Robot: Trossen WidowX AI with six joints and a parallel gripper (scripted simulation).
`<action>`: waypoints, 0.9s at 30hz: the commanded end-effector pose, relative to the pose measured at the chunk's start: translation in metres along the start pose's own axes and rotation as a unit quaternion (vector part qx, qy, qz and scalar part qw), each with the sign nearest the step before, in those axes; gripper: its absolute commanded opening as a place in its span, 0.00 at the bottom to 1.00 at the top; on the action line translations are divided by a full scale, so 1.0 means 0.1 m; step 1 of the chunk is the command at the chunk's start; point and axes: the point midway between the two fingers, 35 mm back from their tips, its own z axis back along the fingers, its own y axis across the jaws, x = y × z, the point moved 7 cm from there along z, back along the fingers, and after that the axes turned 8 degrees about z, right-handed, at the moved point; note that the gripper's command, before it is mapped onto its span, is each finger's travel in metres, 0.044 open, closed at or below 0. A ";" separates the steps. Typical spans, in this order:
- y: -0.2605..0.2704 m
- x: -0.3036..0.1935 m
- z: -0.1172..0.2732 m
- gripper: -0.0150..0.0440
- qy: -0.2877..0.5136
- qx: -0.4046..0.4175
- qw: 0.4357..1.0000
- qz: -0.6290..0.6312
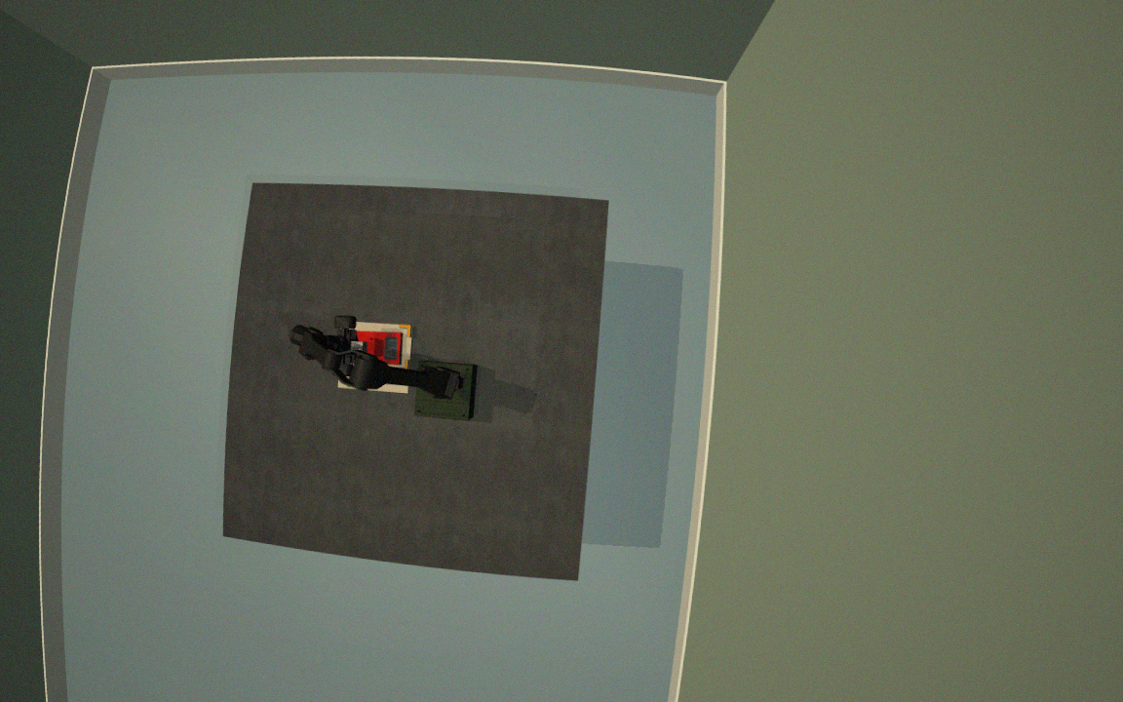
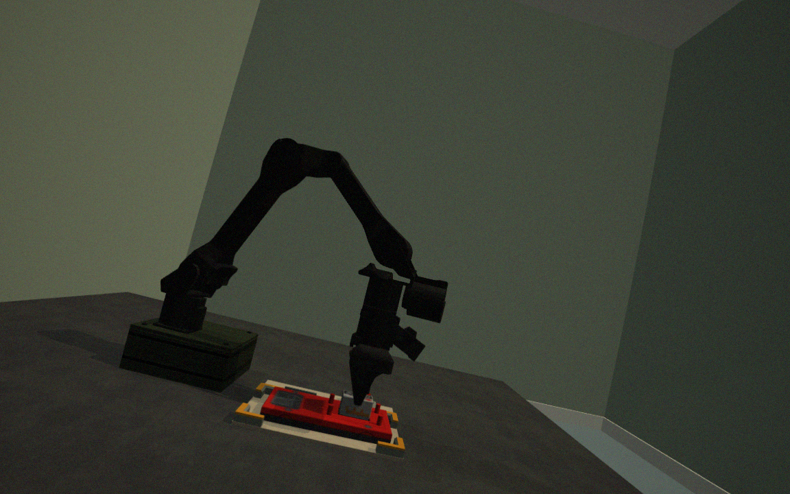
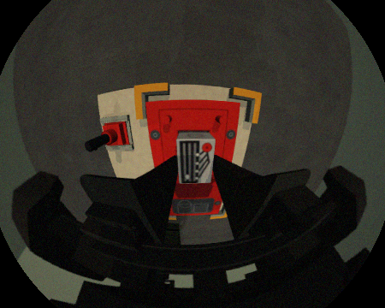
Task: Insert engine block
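The red car body [image 1: 394,335] [image 2: 312,418] [image 3: 192,105] lies flat on the cream tray. The grey engine block [image 2: 347,406] [image 3: 189,160] stands upright at the opening in the car body, its lower part down in it; I cannot tell whether it is fully seated. Its top shows dark stripes and a red disc in the wrist view. My gripper [image 2: 358,402] [image 3: 195,159] is shut on the engine block, one finger on each side. The rib and the slot side are hidden from view.
The cream tray [image 2: 318,435] [image 3: 128,164] has yellow corner brackets around the car body. A red part with a black stem [image 3: 120,133] stands in a grey frame on the tray, left in the wrist view. Short red posts rise from the car body near the block. The arm's green base [image 1: 442,409] [image 2: 171,359] is beside the tray.
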 end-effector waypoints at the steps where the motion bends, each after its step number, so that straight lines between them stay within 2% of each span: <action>1: 0.00 0.00 -0.02 0.52 0.000 0.003 1.000 -0.002; 19: 0.00 0.00 -0.06 0.52 0.000 0.003 1.000 -0.002; 27: 0.00 0.00 -0.04 0.88 0.000 0.000 1.000 0.000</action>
